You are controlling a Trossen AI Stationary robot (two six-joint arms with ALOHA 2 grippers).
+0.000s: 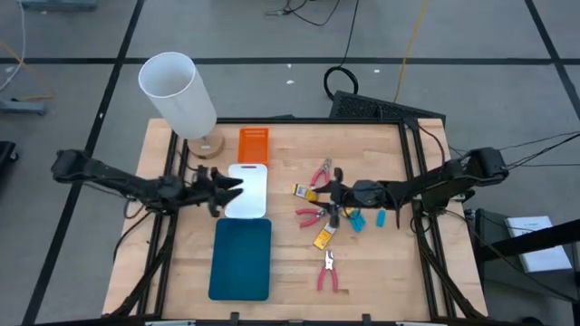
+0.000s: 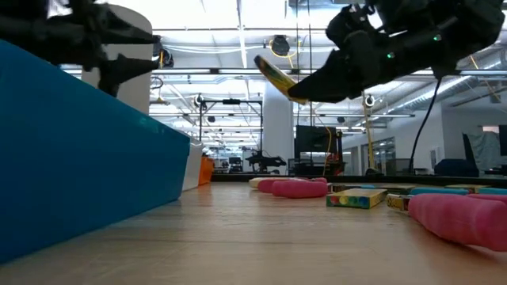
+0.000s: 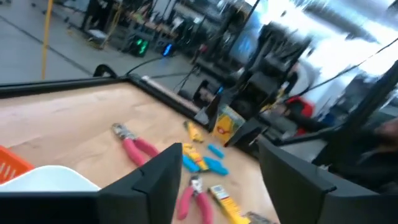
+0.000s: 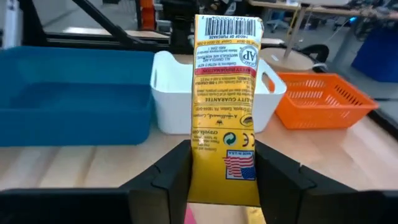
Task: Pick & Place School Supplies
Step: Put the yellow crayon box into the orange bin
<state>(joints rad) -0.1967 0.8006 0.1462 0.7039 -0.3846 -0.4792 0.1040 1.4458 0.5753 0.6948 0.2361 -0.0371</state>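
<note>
The right gripper [image 4: 225,177] was clamped on the lower end of a yellow packet [image 4: 225,93], which stood tall above the fingers with most of its length unsupported; in the low view that packet [image 2: 275,77] hung tilted, well clear of the table [image 2: 261,237]. From above, the right gripper [image 1: 337,194] sat over the scatter of supplies, among the red-handled tools [image 1: 322,173], other packets [image 1: 323,237] and blue pieces [image 1: 356,220]. Ahead of it stood the white tray [image 4: 174,99], with the teal tray [image 4: 68,93] to one side and the orange tray [image 4: 323,96] to the other. The left gripper [image 1: 217,192] was moving at the white tray's [image 1: 246,190] edge, its fingers [image 3: 155,180] spread and holding nothing. The main risk, as I judged it, was the low grip: a long free end could swing or slip out during a quick move, dropping the packet short of a tray. A release from too high might bounce it off a rim. The left gripper beside the white tray could also be struck if the right arm reached there.
</note>
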